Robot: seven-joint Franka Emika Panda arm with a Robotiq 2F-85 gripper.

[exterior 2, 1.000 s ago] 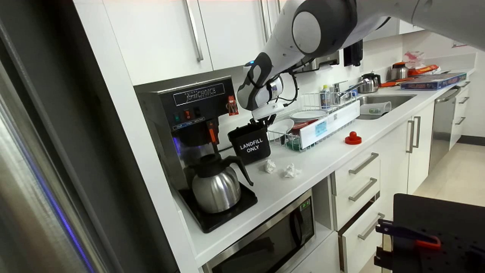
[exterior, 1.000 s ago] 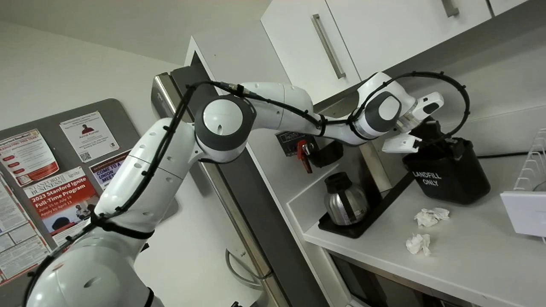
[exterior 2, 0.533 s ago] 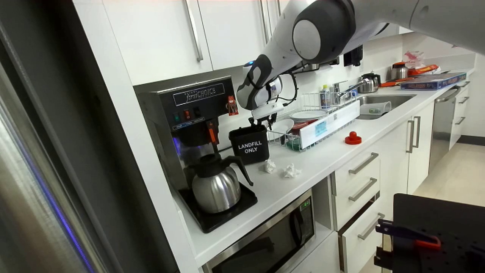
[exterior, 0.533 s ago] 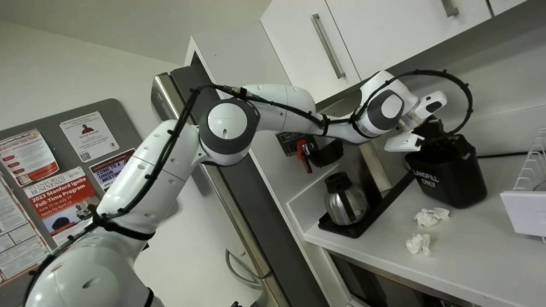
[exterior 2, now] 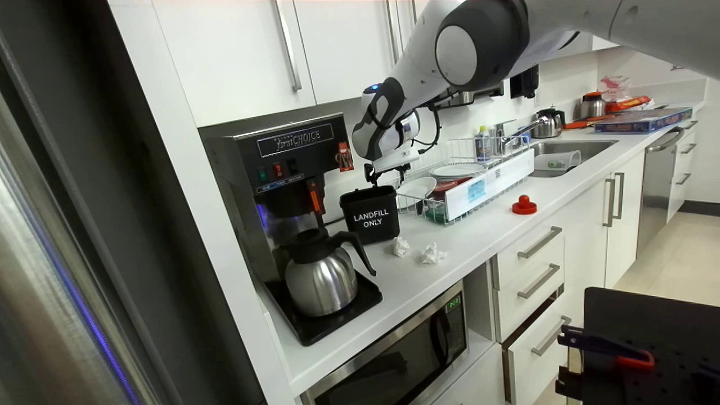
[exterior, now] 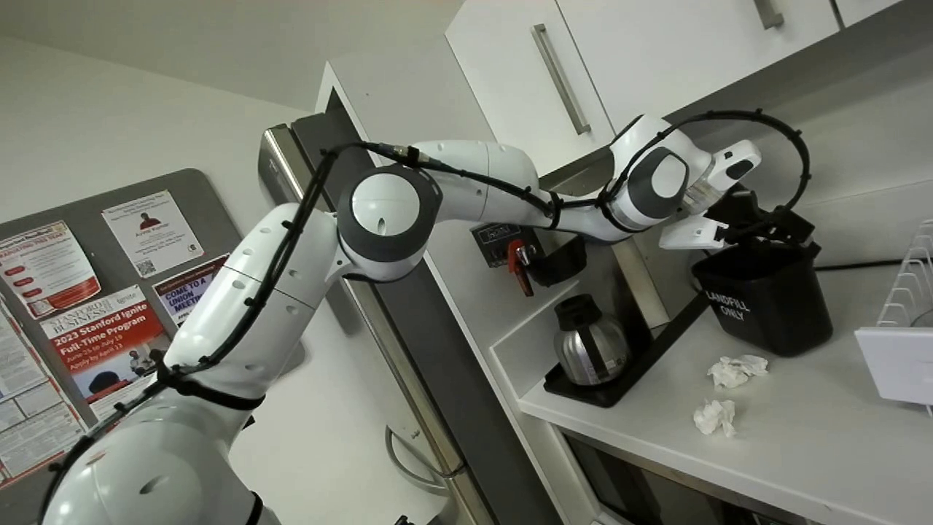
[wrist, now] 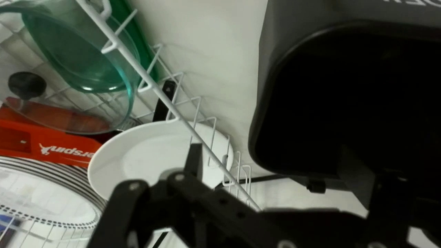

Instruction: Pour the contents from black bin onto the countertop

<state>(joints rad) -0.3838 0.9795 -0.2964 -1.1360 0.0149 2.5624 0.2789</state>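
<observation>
Gripper (exterior 2: 388, 180) risen slightly, fingers spread apart near rim of black bin (exterior 2: 370, 215); bin upright on worktop (exterior 2: 461, 233), two crumpled white wads (exterior 2: 432, 255) lying beside it.

The wrist view crops the black bin (wrist: 299, 26) and its lettering (wrist: 413, 2), its interior (wrist: 344, 103) unreadably dark.
</observation>
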